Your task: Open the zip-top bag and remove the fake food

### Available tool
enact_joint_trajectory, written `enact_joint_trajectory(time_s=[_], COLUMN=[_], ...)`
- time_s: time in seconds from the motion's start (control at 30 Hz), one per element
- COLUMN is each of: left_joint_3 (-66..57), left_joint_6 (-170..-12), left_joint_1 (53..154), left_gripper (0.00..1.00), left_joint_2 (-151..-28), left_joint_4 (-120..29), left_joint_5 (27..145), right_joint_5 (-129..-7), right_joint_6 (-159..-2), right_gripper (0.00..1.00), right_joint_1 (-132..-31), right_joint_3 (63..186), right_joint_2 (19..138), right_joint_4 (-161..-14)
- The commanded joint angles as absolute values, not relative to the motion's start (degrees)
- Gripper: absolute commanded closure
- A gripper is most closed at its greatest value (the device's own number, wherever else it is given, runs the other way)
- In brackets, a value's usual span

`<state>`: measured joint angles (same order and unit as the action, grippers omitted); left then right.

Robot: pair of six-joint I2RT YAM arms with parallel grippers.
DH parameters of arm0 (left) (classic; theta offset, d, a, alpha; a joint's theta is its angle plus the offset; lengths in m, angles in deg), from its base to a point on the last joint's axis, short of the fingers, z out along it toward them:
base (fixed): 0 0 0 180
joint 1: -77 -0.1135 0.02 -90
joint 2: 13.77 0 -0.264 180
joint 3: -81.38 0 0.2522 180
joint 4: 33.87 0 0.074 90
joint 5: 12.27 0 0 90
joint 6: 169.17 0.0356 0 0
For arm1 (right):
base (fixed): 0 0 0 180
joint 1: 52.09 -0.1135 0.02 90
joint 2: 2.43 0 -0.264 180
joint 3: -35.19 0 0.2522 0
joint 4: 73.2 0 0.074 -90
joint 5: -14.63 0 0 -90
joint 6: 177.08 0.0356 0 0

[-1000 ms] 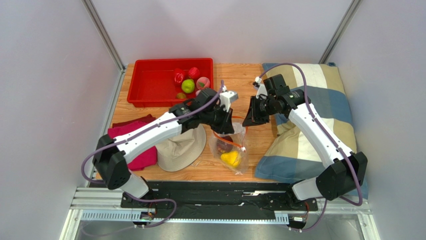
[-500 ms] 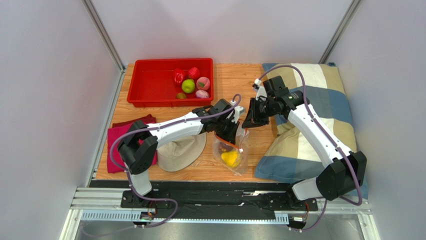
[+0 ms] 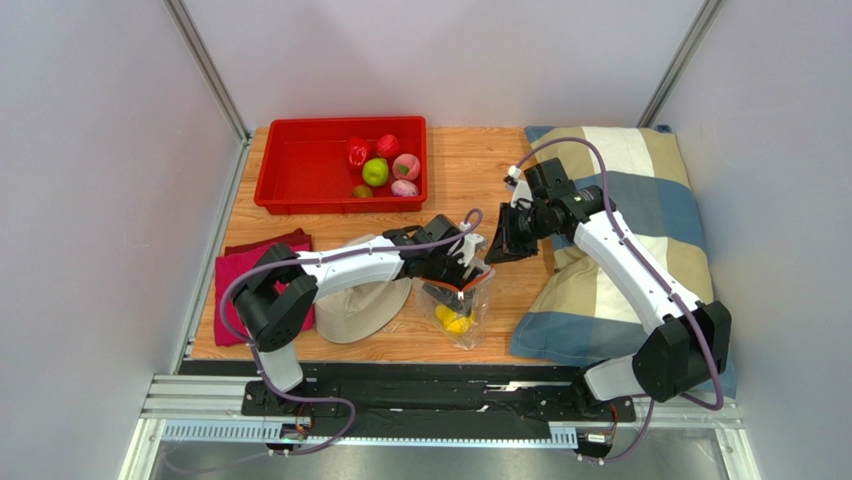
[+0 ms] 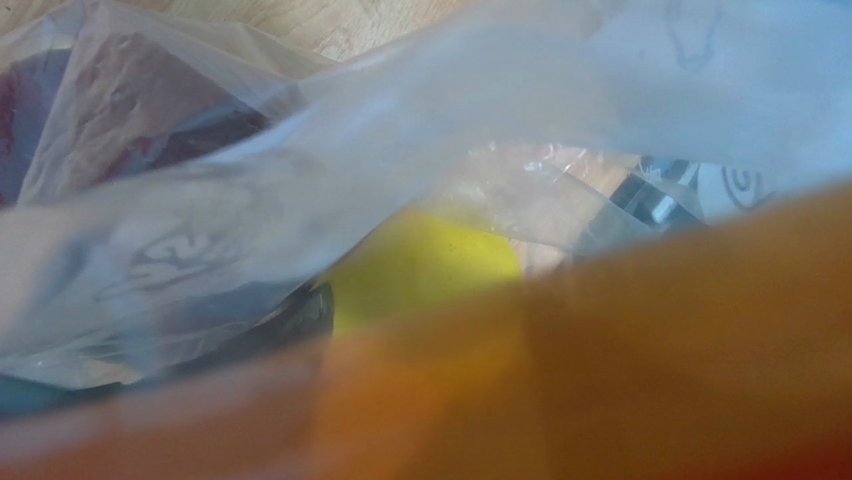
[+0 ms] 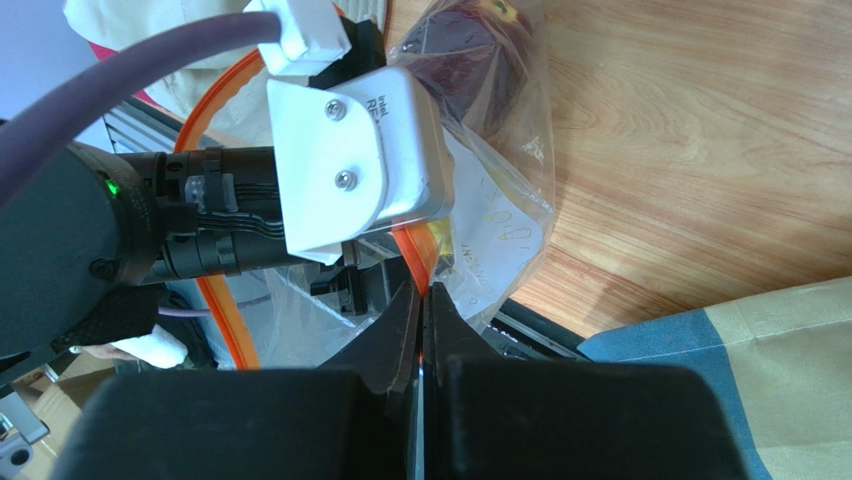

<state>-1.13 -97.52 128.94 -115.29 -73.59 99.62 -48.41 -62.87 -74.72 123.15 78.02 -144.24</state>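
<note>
The zip-top bag stands open at the table's centre. It holds yellow and maroon fake food yet to come out. The right gripper pinches its orange zipper strip from 1 o'clock. The left gripper sits in the mouth, mostly open, and I cannot tell whether its spread is changing. Several pieces lie in the red bin at 11 o'clock.

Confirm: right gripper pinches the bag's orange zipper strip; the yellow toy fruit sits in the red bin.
Not quite. The yellow toy fruit sits inside the zip-top bag, not the red bin, as the top view shows. The right gripper does pinch the orange zipper strip.
</note>
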Motion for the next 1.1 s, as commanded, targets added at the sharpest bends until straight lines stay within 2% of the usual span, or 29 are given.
enact_joint_trajectory(time_s=[0.0, 0.43, 0.47, 0.57, 0.6, 0.67, 0.7, 0.9, 1.07], left_joint_3=[-0.2, 3.2, 3.4, 2.7, 2.3, 0.5, -0.5, -5.2, -2.5], left_joint_6=[-93.3, -92.8, -92.5, -92.2, -92.0, -91.7, -91.5, -91.3, -94.8], left_joint_1=[131.1, 135.0, 135.0, 135.0, 135.0, 134.9, 134.9, 134.6, 133.2], left_gripper=[0.25, 0.26, 0.28, 0.50, 0.63, 0.78, 1.00, 1.00, 1.00], left_joint_2=[-112.6, -119.2, -118.4, -115.7, -114.9, -112.5, -111.7, -104.0, -97.0], left_joint_4=[-74.2, -71.2, -71.1, -71.7, -72.2, -73.2, -74.6, -72.4, -65.1], left_joint_5=[96.5, 93.6, 93.4, 91.5, 91.1, 89.6, 88.0, 83.9, 82.4], right_joint_5=[-48.6, -49.4, -49.4, -49.3, -49.4, -50.0, -51.3, -54.4, -55.7], right_joint_6=[-62.6, -63.6, -63.7, -63.6, -63.6, -64.1, -64.6, -66.2, -66.8], right_gripper=[1.00, 1.00, 1.00, 1.00, 1.00, 1.00, 1.00, 1.00, 1.00], right_joint_1=[-74.9, -74.7, -74.7, -74.7, -74.7, -74.7, -74.7, -74.7, -74.7], right_joint_3=[123.0, 121.3, 121.4, 121.4, 121.5, 122.2, 122.3, 122.3, 122.1], right_joint_2=[76.9, 76.4, 76.4, 76.6, 76.6, 76.1, 75.8, 74.4, 75.4], right_joint_4=[-141.5, -141.4, -141.4, -141.4, -141.4, -142.2, -142.7, -146.0, -146.3])
